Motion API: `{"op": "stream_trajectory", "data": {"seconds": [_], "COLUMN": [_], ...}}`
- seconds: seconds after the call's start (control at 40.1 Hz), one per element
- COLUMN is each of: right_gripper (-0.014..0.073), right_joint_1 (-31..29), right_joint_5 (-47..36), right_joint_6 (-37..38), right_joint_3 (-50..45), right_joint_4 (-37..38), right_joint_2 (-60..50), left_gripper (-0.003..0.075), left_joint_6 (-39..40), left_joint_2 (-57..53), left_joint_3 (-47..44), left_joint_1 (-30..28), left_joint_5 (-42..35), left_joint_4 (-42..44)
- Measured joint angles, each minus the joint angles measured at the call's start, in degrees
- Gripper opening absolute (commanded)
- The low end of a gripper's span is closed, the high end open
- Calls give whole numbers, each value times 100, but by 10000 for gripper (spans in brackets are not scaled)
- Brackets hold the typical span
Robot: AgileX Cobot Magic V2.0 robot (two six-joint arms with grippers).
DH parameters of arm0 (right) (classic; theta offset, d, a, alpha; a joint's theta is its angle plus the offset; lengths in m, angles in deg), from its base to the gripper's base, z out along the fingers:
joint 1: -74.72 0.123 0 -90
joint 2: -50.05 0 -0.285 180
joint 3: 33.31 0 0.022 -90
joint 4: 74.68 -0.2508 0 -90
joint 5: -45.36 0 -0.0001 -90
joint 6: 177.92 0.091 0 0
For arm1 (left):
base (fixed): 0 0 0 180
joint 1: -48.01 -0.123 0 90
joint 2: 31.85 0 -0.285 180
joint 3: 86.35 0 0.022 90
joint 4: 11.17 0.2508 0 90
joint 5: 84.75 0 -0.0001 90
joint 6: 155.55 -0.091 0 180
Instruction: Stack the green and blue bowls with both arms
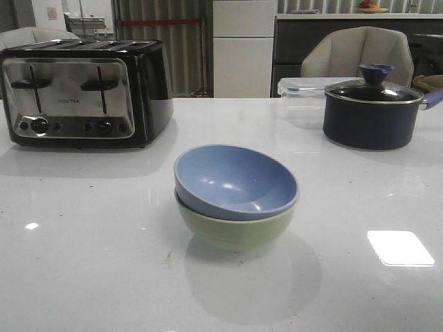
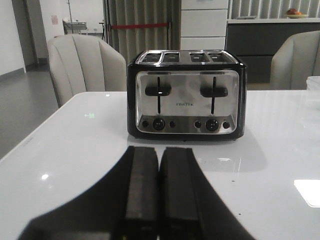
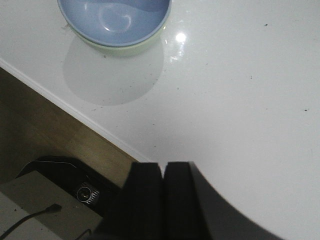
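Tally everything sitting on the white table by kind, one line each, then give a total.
Bowls: 2, blue bowl nested in green bowl
Toasters: 1, toaster
Lidded pots: 1, navy pot
Clear plastic containers: 1, container behind the pot
Total: 5

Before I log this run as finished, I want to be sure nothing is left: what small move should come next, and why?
Probably none beyond keeping both arms parked. The blue bowl already sits nested in the green bowl, slightly tilted. The left claw is shut and empty, facing the toaster; the right claw is shut and empty, clear of the bowls.
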Motion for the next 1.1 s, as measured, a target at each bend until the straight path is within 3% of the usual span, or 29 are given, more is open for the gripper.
{"op": "stream_trajectory", "data": {"seconds": [0.25, 1.099], "right_gripper": [36, 36], "right_joint_1": [0, 0], "right_joint_5": [0, 0], "right_joint_6": [0, 0], "right_joint_3": [0, 0], "right_joint_4": [0, 0], "right_joint_2": [0, 0], "left_gripper": [98, 98], "left_joint_6": [0, 0], "left_joint_2": [0, 0], "left_joint_3": [-91, -91], "left_joint_1": [0, 0], "left_joint_5": [-557, -611], "left_joint_4": [0, 0]}}
